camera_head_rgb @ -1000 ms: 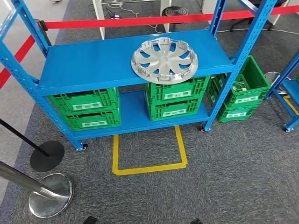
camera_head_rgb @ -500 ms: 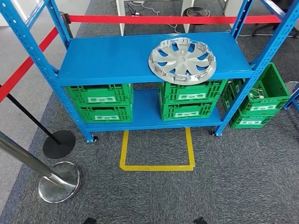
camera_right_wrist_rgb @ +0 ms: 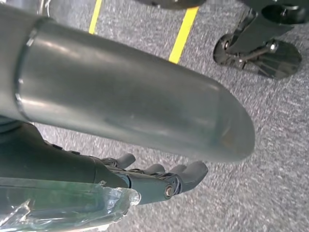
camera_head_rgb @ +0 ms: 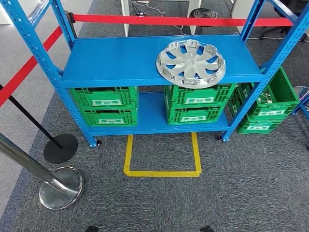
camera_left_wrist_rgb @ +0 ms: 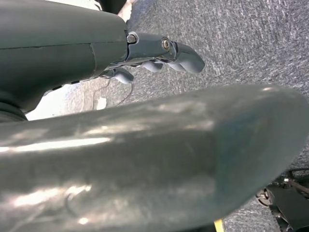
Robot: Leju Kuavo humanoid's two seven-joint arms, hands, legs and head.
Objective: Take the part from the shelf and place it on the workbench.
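A silver wheel cover (camera_head_rgb: 190, 63) lies flat on the top board of the blue shelf (camera_head_rgb: 109, 63), toward its right end and slightly over the front edge. My left hand (camera_left_wrist_rgb: 160, 53) hangs beside my body over grey carpet, fingers stretched out and holding nothing. My right hand (camera_right_wrist_rgb: 160, 179) hangs the same way over the carpet, fingers extended and empty. Both hands are far below and in front of the shelf.
Green crates (camera_head_rgb: 105, 105) (camera_head_rgb: 195, 101) fill the lower shelf, and more green crates (camera_head_rgb: 268, 104) stand on the floor at the right. A yellow taped square (camera_head_rgb: 162, 154) marks the carpet before the shelf. Chrome stanchion base (camera_head_rgb: 61, 187), black base (camera_head_rgb: 61, 148) and red barrier tape (camera_head_rgb: 160, 21) border the left and back.
The whole picture has shifted: the camera turned left over the last second, so the shelf now sits more centred. The wheel cover has not moved on the shelf.
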